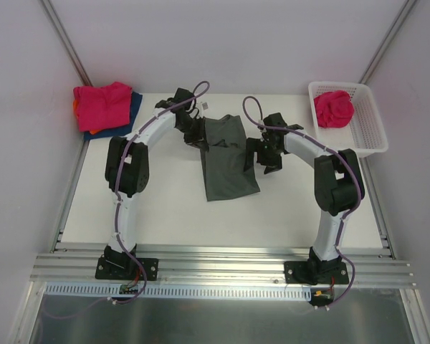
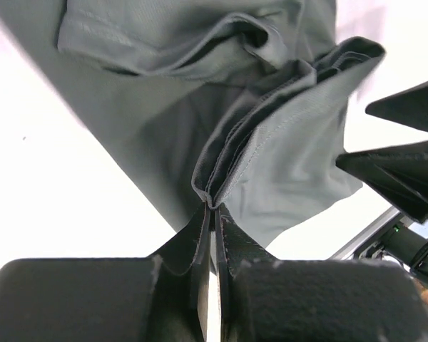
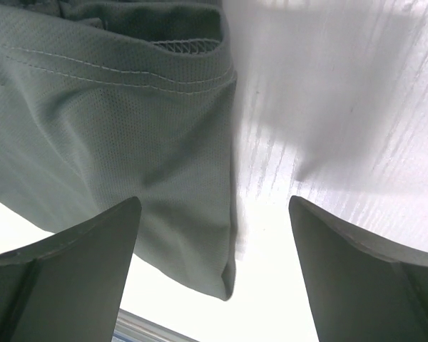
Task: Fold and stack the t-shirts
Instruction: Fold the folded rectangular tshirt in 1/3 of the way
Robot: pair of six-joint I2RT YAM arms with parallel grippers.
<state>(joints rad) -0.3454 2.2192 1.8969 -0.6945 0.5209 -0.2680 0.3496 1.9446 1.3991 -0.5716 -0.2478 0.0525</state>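
From above, a pile of folded shirts lies at the far left corner of the table [image 1: 165,222]. A pink shirt [image 1: 102,104] is on top, with a blue shirt [image 1: 132,107] and the edge of an orange shirt [image 1: 92,131] under it. I judge this part as done. The grey shirt [image 1: 228,165] lies in the middle of the table between the two arms, partly folded and wrinkled. A second pink shirt [image 1: 333,109] sits crumpled in the white basket [image 1: 373,136] at the far right, not yet folded.

In the left wrist view, the left gripper [image 2: 212,214] is pressed together on a bunched fold of the grey cloth, which rises from the fingers in several layers.

In the right wrist view, the right gripper [image 3: 214,249] has its fingers wide apart and holds nothing. The hemmed edge of the grey shirt shows between them, nearer the left finger.

In my judgement, the grey shirt needs more folding and then stacking, and after it the shirt from the basket.
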